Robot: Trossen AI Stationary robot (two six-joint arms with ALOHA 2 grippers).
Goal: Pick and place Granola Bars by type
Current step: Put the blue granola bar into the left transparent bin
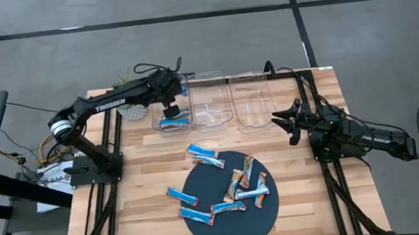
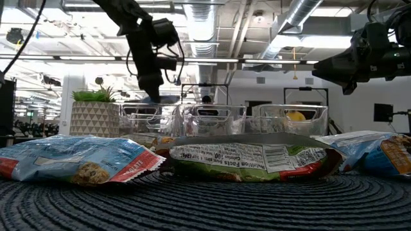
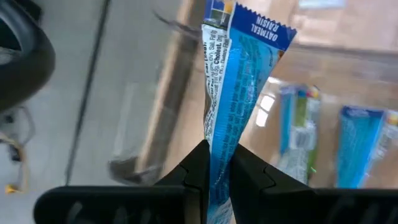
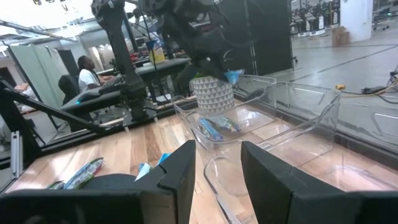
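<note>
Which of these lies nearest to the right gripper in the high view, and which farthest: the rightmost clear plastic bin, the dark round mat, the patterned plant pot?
1. Rightmost clear plastic bin, just beside the right gripper.
2. Dark round mat, nearer the table's front.
3. Patterned plant pot, far corner by the left arm.

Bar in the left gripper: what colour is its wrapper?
Bright blue with white lettering, one side white; the bar in the left gripper shows best in left wrist view.

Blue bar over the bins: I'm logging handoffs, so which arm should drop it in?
Left. Its hand is already shut on the blue bar, above the leftmost bin. The right hand is open, empty, beside the rightmost bin.
</note>
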